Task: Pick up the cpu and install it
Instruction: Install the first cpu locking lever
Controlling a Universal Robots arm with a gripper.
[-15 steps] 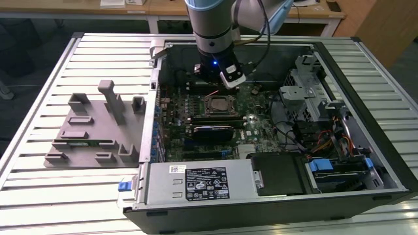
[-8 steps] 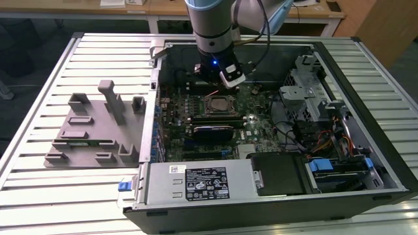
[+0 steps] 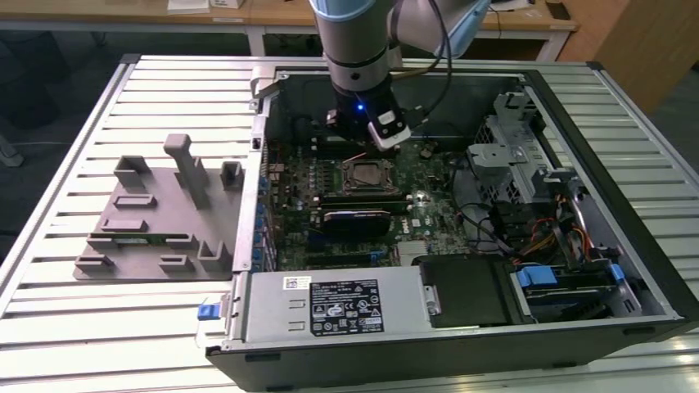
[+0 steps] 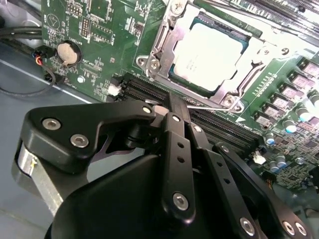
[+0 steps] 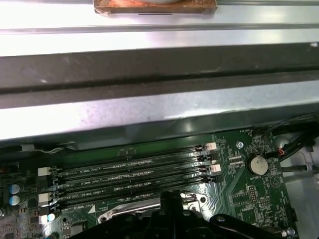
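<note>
On the slatted metal table — fingers pressed together, empty — cpu sits socketed.

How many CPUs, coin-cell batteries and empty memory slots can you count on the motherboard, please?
CPU, seated in its socket: 1
Coin-cell battery: 1
Empty memory slots: 4
Total: 6

Silver-grey arm, black hand

The arm carries a pale blue joint band, a small blue light and black cables; the hand shows matte black linkages studded with silver screws.
</note>
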